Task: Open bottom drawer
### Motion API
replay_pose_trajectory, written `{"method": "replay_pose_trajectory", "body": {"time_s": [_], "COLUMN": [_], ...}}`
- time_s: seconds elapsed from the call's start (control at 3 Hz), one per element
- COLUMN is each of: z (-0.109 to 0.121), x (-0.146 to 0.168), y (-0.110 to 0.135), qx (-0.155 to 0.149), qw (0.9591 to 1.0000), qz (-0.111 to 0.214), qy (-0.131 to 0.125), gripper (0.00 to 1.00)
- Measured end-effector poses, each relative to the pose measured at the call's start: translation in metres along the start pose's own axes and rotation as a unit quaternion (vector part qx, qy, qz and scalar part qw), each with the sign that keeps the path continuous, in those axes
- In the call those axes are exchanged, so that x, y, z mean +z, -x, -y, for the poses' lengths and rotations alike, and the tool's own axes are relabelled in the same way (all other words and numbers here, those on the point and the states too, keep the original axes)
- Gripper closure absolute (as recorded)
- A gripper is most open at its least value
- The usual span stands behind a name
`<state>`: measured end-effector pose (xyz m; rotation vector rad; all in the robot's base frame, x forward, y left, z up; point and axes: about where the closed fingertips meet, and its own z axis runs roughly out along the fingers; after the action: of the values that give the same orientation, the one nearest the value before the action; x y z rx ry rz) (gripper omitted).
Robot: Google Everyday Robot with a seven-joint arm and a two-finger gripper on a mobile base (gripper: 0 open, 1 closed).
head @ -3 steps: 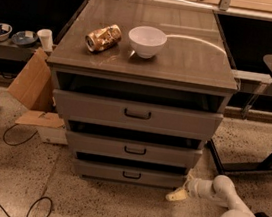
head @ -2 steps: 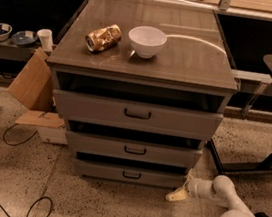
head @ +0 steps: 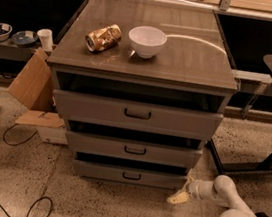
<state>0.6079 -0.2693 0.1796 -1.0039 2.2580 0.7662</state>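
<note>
The bottom drawer is the lowest grey front of the cabinet, with a small black bar handle. It stands shut, like the two drawers above it. My gripper hangs low by the floor at the drawer's right end, just off its lower right corner and well right of the handle. The white arm reaches in from the bottom right.
On the cabinet top lie a crushed can and a white bowl. Cardboard leans at the left. Black cables lie on the floor. A table's black legs stand at the right.
</note>
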Motion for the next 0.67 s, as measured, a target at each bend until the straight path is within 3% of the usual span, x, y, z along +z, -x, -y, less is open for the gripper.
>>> {"method": "replay_pose_trajectory", "body": {"time_s": [0.67], "z": [-0.0029], "x": [-0.0005], "y": [-0.0071], "qx": [-0.013], "qw": [0.9995], "qz": [-0.022], "qy": [0.017], "gripper": [0.0]}}
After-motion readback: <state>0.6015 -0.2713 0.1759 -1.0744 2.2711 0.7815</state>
